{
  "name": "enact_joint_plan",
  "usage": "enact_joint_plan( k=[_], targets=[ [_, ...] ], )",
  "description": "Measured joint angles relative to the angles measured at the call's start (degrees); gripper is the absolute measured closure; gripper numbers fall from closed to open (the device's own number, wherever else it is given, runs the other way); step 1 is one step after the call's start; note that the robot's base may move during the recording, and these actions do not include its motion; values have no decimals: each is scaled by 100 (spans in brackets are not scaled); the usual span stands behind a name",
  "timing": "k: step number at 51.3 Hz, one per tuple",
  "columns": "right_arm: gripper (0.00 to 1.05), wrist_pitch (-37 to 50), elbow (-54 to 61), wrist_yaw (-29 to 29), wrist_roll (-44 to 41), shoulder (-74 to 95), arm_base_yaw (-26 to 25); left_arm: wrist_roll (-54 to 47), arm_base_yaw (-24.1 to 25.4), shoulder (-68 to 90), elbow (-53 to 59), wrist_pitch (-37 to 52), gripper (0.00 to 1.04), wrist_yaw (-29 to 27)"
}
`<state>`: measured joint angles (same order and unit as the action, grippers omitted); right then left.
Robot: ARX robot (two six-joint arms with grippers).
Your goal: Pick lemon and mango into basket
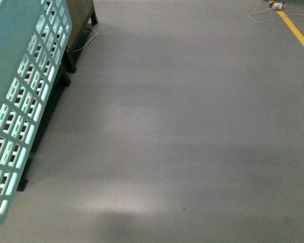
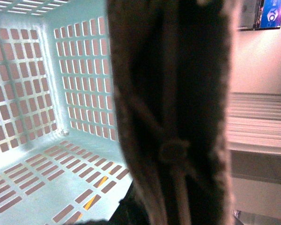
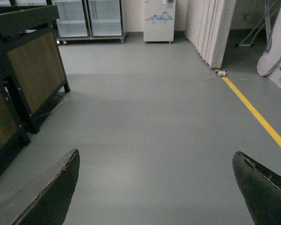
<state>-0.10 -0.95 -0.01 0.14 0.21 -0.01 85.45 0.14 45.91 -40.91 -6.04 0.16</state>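
Closest of all, the brown handle (image 2: pixel 173 117) of the basket (image 2: pixel 79 75) fills the middle of the left wrist view, with a brown, knot-like strand across it. Behind it are the aqua slotted walls and bottom, and no fruit lies on the part that shows. I cannot tell whether the left gripper is clamped on that handle, since its fingers do not show clearly.

In the front view the basket hangs tilted at the far left, beside a dark stand (image 1: pixel 78 15) and above the grey floor (image 1: pixel 182 126). The likely trouble is that a tilted basket on a swing handle may sway or tip, so fruit dropped in could miss or roll out.

Further right, the right gripper (image 3: pixel 155 154) hovers over the floor, fingers (image 3: pixel 51 192) wide apart with nothing between them. Neither lemon nor mango appears in any view, so where they lie relative to either gripper is unknown.
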Motion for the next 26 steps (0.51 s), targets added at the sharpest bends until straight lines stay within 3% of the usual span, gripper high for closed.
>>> enact_joint_plan(
  k=[26],
  targets=[
    [9,0,0,2,4,2,0,-9,0,0,0,0,101,-7]
  ],
)
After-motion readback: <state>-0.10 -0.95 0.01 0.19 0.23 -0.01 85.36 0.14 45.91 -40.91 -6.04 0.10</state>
